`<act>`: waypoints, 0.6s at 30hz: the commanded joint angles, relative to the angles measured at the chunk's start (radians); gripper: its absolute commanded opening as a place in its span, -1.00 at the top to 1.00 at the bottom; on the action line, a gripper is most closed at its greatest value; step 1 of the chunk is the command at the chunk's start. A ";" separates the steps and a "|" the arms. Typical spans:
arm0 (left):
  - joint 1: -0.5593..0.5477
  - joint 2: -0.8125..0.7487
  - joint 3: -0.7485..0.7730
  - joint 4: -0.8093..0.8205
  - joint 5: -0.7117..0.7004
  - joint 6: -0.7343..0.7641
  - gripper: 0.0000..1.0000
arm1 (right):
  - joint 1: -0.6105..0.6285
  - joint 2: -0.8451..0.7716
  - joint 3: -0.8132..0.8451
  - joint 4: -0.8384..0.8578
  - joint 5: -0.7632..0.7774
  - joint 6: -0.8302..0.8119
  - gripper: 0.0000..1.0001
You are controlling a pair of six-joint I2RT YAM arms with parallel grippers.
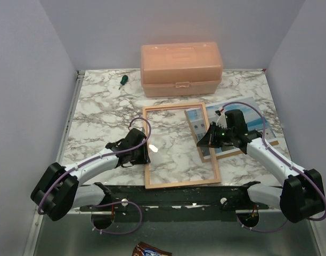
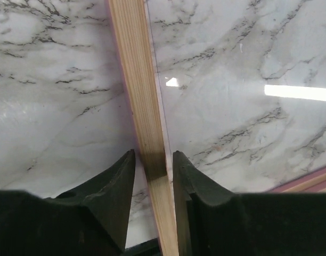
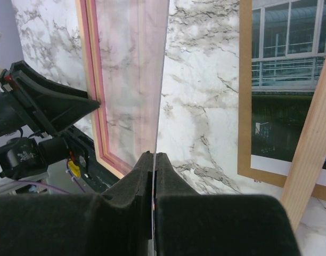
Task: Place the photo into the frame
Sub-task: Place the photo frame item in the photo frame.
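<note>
The frame lies flat on the marble, pale wood side up. My left gripper straddles its left rail; in the left wrist view the fingertips sit either side of that rail, the gripper partly open. The photo shows a white building. It lies on a brown board that pokes under the frame's right rail. My right gripper hovers over that rail. Up close it is shut on a thin clear sheet seen edge-on, with the photo to its right.
An orange plastic box stands at the back of the table, with a green-handled screwdriver to its left. Grey walls close in the left, right and back. A dark bar runs along the near edge.
</note>
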 commanded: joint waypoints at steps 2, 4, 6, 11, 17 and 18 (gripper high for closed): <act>-0.007 -0.079 0.002 -0.032 0.028 -0.003 0.01 | 0.007 -0.036 0.059 0.007 -0.018 -0.016 0.99; 0.005 -0.099 -0.004 -0.030 0.044 -0.008 -0.03 | 0.008 -0.043 0.068 0.008 -0.023 -0.018 0.99; 0.025 -0.118 -0.013 -0.026 0.059 -0.010 -0.03 | 0.008 -0.049 0.080 0.009 -0.026 -0.018 0.99; 0.101 -0.141 -0.050 -0.024 0.093 -0.013 0.03 | 0.008 -0.053 0.110 0.012 -0.038 -0.011 0.99; 0.155 -0.123 -0.072 -0.024 0.102 0.001 0.20 | 0.008 -0.052 0.145 0.017 -0.054 -0.003 0.99; 0.155 -0.116 -0.072 -0.020 0.103 0.004 0.23 | 0.008 -0.051 0.148 0.018 -0.057 0.000 0.99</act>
